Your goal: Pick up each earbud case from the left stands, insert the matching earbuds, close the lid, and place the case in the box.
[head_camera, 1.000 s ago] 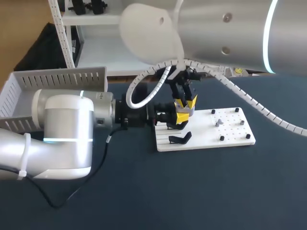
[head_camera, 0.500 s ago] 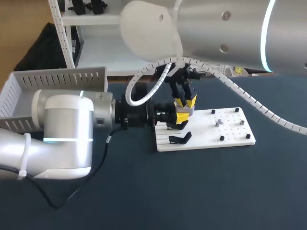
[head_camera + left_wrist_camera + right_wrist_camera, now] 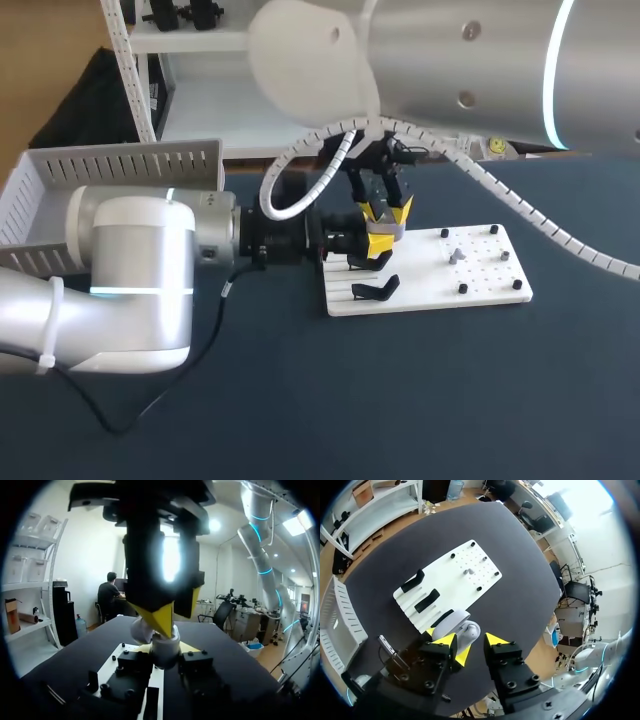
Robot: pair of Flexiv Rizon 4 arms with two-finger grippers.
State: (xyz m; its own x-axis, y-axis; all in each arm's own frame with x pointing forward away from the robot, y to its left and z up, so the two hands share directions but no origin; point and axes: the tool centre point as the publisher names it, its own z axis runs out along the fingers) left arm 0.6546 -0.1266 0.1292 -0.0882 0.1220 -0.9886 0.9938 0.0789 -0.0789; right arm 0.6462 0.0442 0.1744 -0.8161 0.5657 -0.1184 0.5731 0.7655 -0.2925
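Dark table [image 3: 450, 400] carrying white board [image 3: 480, 280] near centre. Earbud case [image 3: 165, 652] hanging above board's stand end, my left gripper [image 3: 165, 649] clamping it from both sides. My right gripper [image 3: 470, 641] hovering over case, fingers parted. Box [image 3: 110, 165] sitting well left.

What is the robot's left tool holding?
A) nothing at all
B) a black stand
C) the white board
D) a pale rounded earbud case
D: in the left wrist view the left tool has a finger on each side of the pale earbud case, while the black stand lies on the white board.
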